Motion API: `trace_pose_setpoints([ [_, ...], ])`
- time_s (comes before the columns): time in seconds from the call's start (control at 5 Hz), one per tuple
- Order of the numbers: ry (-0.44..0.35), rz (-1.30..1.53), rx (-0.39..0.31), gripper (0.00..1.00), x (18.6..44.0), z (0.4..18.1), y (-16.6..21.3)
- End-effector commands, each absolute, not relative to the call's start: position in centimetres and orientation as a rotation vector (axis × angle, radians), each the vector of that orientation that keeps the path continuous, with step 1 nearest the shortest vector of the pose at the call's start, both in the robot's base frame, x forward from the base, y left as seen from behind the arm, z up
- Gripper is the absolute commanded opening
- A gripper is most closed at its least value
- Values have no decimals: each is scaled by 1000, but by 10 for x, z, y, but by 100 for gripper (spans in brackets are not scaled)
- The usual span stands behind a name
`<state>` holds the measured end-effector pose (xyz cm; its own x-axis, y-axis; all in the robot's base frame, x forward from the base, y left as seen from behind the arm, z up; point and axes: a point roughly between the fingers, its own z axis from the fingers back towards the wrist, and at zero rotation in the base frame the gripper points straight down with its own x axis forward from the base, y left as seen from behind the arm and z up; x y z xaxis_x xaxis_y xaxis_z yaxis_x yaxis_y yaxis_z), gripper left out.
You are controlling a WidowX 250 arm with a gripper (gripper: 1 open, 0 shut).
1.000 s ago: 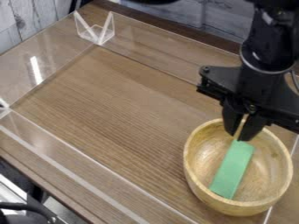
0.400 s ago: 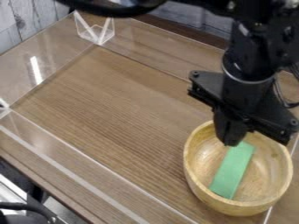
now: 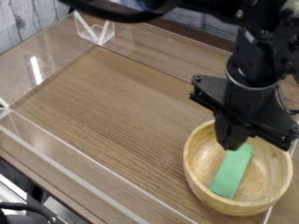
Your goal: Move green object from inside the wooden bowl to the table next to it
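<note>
Aim the claw (image 3: 232, 140) squarely at the upper end of the green block (image 3: 232, 171), lying aslant inside the wooden bowl (image 3: 195, 179), lower right of the frame. Looks closed up narrow, fingers together (nothing visibly held), so open before descending. Best to straddle the block's long sides, then squeeze and lift straight up. Mind the thick rim, close around the block; clear it before travelling sideways. Plenty of bare wood on the table (image 3: 111, 114) at centre and left, with clear walls bordering the left and lower left.
</note>
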<state>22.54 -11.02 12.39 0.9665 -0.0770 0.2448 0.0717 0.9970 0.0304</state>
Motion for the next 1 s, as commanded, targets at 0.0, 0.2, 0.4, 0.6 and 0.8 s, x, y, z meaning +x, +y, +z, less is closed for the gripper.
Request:
trace_pose_setpoints([
  [0.0,-327,9,-13,0,237,151,-105],
  [0.2,-341,72,-18,100,239,150,-102],
  [0.4,-328,101,-13,100,239,138,-104],
  [0.6,-316,152,-12,100,233,129,-113],
  [0.8,-298,208,-10,100,229,117,-120],
])
